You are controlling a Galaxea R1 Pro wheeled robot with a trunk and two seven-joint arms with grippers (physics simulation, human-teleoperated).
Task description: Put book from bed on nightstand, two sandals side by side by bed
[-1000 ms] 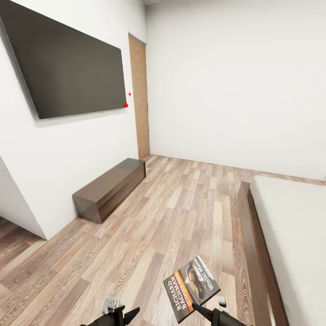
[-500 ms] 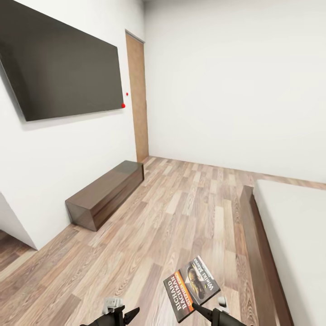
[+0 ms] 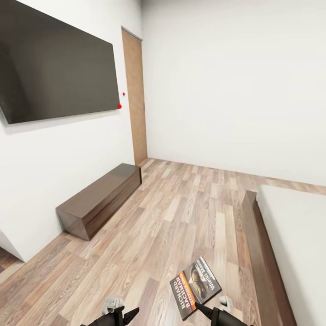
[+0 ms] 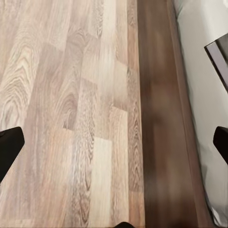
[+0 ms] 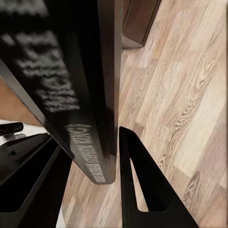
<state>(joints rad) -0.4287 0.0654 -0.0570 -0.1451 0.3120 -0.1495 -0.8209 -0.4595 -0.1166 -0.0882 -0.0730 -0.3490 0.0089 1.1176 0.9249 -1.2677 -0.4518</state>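
The right gripper (image 3: 199, 309) clamps the book (image 3: 195, 287) by its lower edge, cover up, carried above the wood floor (image 3: 158, 226) just beside the bed (image 3: 290, 226); the left gripper (image 3: 123, 314) hangs parted and empty.

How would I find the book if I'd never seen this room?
Start at the big white bed on the right and look down its brown side to the bottom. The right pincer holds the book over the floor: thin, dark, white "RICHARD BACHMAN" lettering, orange band.
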